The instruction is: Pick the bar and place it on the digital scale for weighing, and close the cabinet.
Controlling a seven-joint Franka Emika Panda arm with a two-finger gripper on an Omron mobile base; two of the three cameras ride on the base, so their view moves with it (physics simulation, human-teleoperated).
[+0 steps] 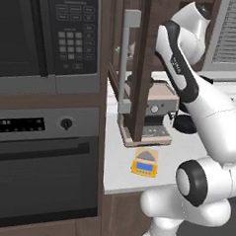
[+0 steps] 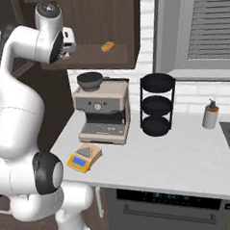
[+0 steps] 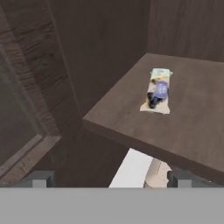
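On the cabinet shelf, at 2 o'clock in the hand view, lies the bar, apart from the released, empty gripper. The open door partly hides the coffee machine. The digital scale sits on the surface at 7 o'clock of the machine; the bar's print is blurred.

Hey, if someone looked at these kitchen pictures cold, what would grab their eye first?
The big white arm reaching up into the open cabinet, its gripper open in front of the shelf. On that shelf lies the bar, flat and alone. Below, the yellow scale sits on the counter before the coffee machine.
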